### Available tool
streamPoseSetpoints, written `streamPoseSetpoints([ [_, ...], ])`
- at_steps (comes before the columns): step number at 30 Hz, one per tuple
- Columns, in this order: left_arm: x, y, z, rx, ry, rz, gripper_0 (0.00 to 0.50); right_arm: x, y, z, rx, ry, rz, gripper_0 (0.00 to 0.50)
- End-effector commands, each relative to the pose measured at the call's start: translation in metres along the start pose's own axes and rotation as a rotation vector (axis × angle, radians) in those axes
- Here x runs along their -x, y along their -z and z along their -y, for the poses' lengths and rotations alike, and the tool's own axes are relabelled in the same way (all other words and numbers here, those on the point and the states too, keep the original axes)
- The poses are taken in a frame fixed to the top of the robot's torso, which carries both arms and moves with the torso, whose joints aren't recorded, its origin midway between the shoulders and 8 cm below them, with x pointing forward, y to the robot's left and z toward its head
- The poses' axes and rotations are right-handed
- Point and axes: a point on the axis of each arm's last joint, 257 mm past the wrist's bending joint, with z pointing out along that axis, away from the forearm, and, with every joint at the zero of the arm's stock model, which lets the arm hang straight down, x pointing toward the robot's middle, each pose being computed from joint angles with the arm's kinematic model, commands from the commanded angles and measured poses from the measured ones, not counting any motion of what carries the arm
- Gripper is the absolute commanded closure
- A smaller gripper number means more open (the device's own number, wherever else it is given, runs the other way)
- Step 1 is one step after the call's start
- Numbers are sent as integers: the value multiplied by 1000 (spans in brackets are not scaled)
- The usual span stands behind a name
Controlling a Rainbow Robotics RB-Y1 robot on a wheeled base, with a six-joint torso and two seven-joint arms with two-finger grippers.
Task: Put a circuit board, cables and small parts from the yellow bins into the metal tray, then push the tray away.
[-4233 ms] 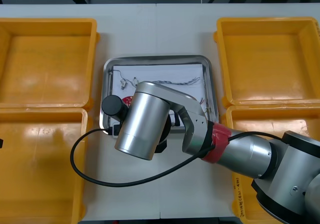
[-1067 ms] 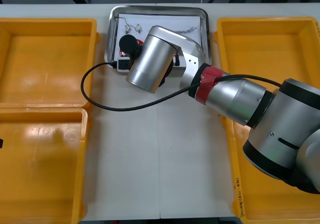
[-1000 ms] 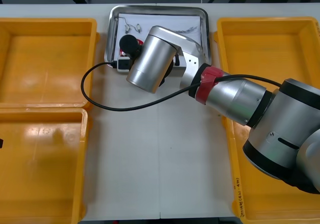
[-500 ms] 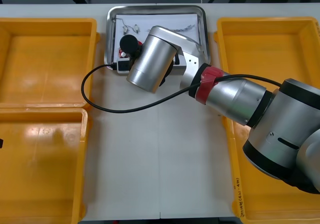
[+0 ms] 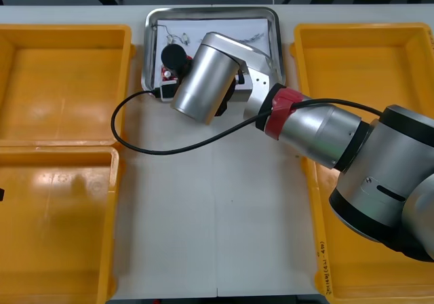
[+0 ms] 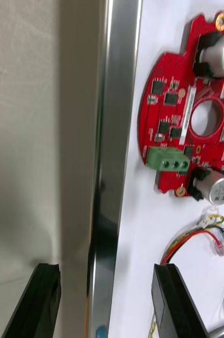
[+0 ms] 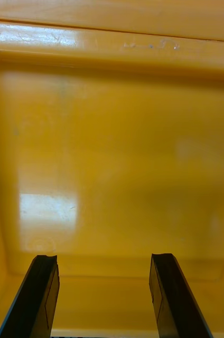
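The metal tray (image 5: 211,9), white inside, lies at the table's far edge between the far bins. My right arm (image 5: 203,77) reaches over its near edge. At the wrist, my right gripper (image 6: 105,301) stands open astride the tray's shiny rim (image 6: 114,132), one finger (image 6: 38,298) over the table and the other over the white inside. Inside lie the round red circuit board (image 6: 188,105), a red and yellow cable (image 6: 188,244) and a twisted blue and white cable (image 5: 254,37). My left gripper (image 7: 104,296) hangs open over a bare yellow bin (image 7: 112,132).
Two yellow bins stand at the left (image 5: 64,80) (image 5: 54,222) and two at the right (image 5: 366,80) (image 5: 325,250), all bare where visible. The arm's black hose (image 5: 129,134) loops over the table's middle left.
Since the earliest frame the tray has slid from mid-table to the far edge, the right arm following. Over the last second it shifted slightly left and the wrist moved a little.
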Motion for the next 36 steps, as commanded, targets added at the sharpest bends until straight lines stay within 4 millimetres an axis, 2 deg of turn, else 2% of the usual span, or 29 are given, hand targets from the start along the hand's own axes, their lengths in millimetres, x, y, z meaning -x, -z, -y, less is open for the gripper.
streamPoseSetpoints([
  [1, -2, 11, -11, 42, -1, 4, 0, 29, 38, 40, -40, 6, 49, 0],
  [12, -2, 11, -11, 42, -1, 4, 0, 23, 76, 52, 33, -68, 92, 0],
  [18, -2, 11, -11, 42, -1, 4, 0, 15, 93, 42, 107, -108, 114, 0],
  [30, -2, 11, -11, 42, -1, 4, 0, -6, 122, 9, 268, -397, 137, 0],
  [36, -2, 11, -11, 42, -1, 4, 0, -24, 132, -12, 322, -547, 129, 0],
])
